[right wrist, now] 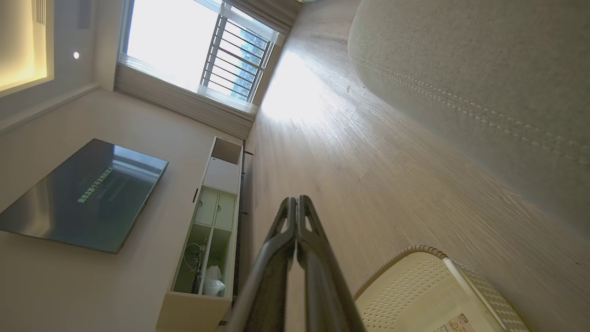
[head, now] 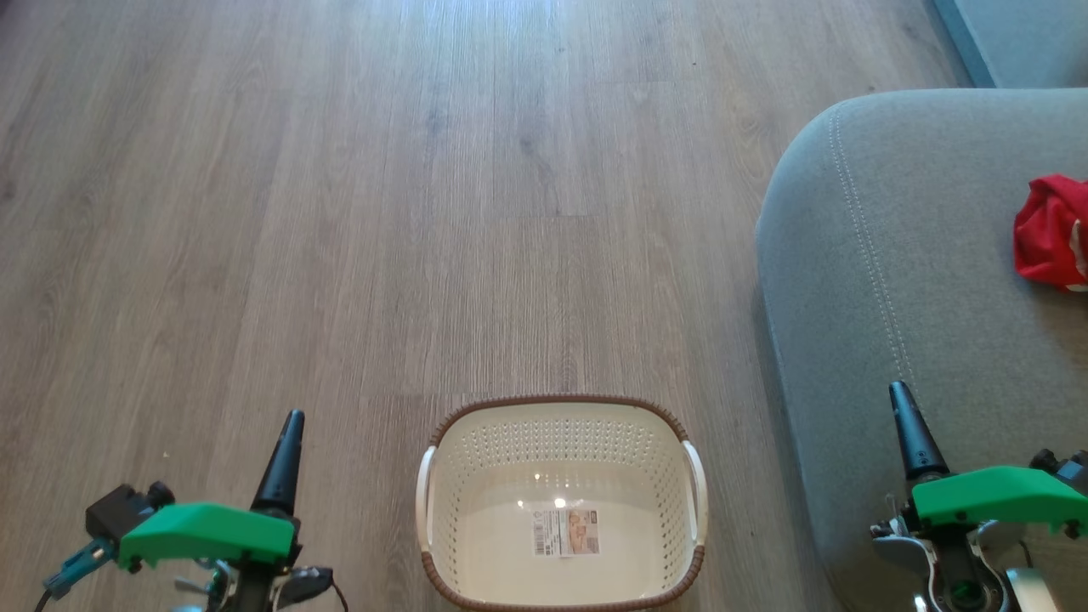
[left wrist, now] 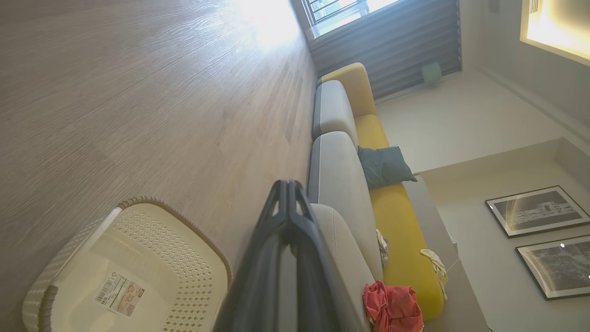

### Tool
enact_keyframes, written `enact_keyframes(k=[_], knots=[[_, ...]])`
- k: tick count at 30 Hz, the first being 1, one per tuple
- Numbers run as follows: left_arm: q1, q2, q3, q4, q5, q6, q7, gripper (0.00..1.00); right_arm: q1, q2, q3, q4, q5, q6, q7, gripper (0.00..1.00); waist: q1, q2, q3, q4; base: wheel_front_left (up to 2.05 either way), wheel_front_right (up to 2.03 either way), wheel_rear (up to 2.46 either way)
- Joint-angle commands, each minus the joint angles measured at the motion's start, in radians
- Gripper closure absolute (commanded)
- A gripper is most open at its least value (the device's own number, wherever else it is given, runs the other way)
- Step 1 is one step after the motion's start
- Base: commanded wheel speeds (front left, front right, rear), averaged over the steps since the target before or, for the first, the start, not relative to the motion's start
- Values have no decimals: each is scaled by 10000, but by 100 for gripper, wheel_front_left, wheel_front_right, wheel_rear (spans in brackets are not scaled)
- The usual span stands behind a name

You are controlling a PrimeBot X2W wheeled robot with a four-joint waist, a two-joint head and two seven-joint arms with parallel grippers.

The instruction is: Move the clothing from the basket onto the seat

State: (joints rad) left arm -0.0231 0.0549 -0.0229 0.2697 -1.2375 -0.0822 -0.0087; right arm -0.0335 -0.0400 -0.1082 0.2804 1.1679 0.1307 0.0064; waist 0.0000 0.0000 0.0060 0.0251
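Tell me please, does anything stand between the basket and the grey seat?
Nothing visible does: only bare wood floor lies between the basket and the seat. The basket is empty, and red clothing already lies on the seat.

From the head view, the basket (head: 510, 450) sits on the floor (head: 382, 212) at six o'clock, with a label (head: 565, 532) on its bottom. The seat (head: 892, 297) lies just right of it, from three to five o'clock. The clothing (head: 1050, 229) lies on the seat at three o'clock. The left gripper (head: 294, 416) is at eight o'clock and the right gripper (head: 899, 391) at four.
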Motion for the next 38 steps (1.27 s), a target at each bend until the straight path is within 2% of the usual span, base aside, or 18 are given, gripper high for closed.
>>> enact_keyframes(k=[1,34,38], knots=[[-599,94,385,-286,-243,-82,80,100,-496,-90,106,-353,287,1,74,100,0,0,-1,-6,0,0,0],[-833,81,1186,-250,-3821,-481,1071,100,-742,-102,-55,-357,4368,0,1059,100,0,0,-29,-249,0,0,0],[-836,76,1200,-249,-3850,-485,1086,100,-744,-102,-56,-357,4407,0,1069,100,0,0,-29,-251,0,0,0]])
